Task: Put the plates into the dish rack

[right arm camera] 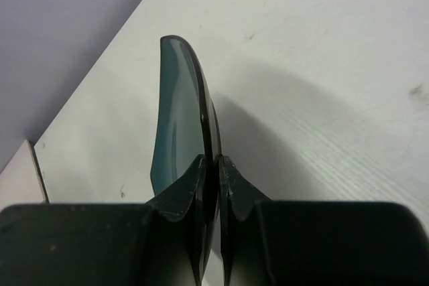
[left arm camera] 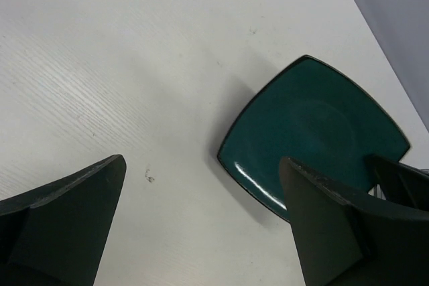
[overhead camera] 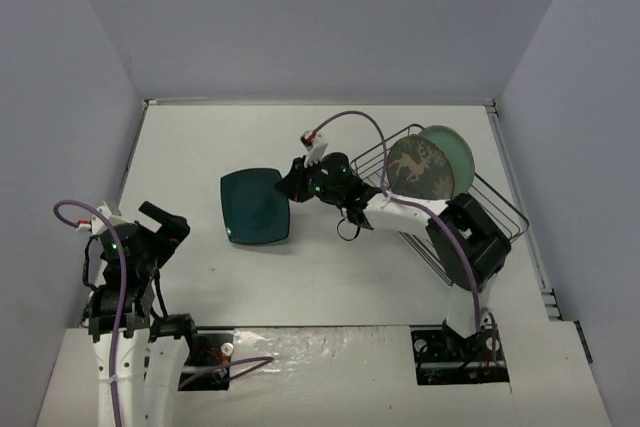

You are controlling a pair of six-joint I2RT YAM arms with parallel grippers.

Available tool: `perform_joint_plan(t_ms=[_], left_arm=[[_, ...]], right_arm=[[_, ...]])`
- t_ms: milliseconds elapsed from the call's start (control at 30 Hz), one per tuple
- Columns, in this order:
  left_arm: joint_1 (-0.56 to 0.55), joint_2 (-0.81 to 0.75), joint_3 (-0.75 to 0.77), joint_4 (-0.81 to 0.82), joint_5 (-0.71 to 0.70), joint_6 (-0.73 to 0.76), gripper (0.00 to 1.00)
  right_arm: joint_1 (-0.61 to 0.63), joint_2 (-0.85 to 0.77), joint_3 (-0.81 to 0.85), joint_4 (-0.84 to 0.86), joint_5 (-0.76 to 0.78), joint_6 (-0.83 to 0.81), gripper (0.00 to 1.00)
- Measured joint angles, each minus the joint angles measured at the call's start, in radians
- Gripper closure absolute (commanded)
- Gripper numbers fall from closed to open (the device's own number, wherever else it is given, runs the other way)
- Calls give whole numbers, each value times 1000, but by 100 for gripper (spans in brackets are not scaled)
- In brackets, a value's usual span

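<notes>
Right gripper [right arm camera: 211,162] clamps the teal plate [right arm camera: 175,98], seemingly raised.

In the rack [overhead camera: 497,205], the deer plate [overhead camera: 418,169] hides most of the green plate [overhead camera: 456,151]; left of the rack, the right jaws hide the teal plate's [right arm camera: 175,115] near edge.

Bright, even light; soft shadows (close foregrounds blurry).

teal plate [overhead camera: 255,205] clamped, two plates [overhead camera: 420,169] in rack [overhead camera: 503,209]
</notes>
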Motion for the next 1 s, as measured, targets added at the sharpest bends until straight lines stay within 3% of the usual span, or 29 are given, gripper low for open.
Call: perform_joint_plan(t_ms=[400, 667, 1000], left_arm=[[0, 50, -4, 85, 29, -23, 3], [0, 137, -10, 118, 53, -23, 3], [0, 176, -18, 149, 50, -22, 3]], right_arm=[[-127, -410, 0, -206, 136, -218, 100], [-358, -468, 22, -301, 175, -289, 100], [-473, -491, 284, -590, 150, -521, 100]])
